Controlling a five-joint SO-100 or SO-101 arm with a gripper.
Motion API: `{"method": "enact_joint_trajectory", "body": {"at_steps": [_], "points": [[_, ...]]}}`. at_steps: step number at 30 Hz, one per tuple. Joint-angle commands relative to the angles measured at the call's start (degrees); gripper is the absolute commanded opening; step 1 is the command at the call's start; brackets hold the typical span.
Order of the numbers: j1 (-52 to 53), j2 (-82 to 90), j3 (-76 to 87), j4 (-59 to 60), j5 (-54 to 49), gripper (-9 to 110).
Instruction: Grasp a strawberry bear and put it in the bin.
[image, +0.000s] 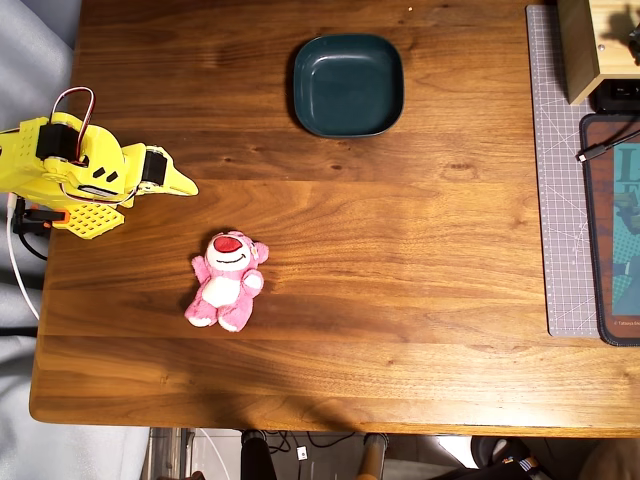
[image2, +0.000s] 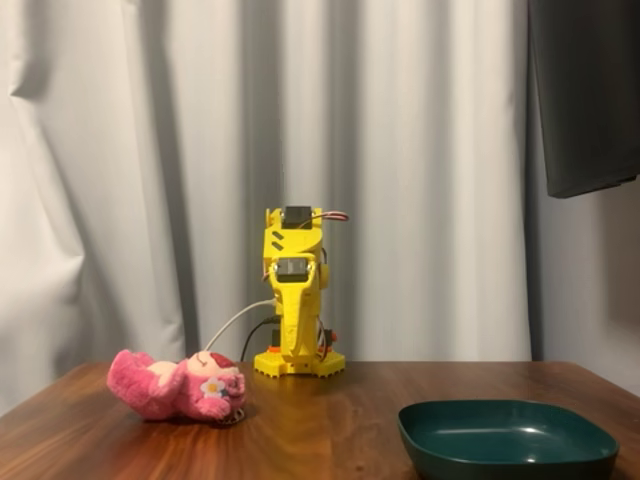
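My arm (image: 70, 165) sits folded at the tabletop's (image: 400, 280) left edge in the overhead view, its pincer (image: 180, 184) narrowed to a point and holding nothing. The bin (image: 348, 84) lies near the far edge, open wood all around. The strawberry bear (image: 225, 281) lies face-up just below the pincer, apart from it.

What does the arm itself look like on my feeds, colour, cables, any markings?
The arm is bright yellow printed plastic with black servo blocks and a perforated yellow base showing orange parts. The gripper ends in a pointed yellow finger. A red-and-white wire loops over the top and a white cable leaves the base. No markings are legible.
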Motion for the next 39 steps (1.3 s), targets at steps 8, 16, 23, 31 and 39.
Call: {"method": "enact_joint_trajectory", "body": {"at_steps": [8,16,23,31,39], "points": [[-0.53,1.32,-0.35,0.09,0.0,0],[-0.53,1.32,-0.35,0.09,0.0,0],[1.41,1.32,-0.26,-0.18,-0.35,2],[-13.1,1.32,1.93,-13.54,-6.15,9],[-13.71,-0.62,-11.51,-13.45,-12.74,17]]}}
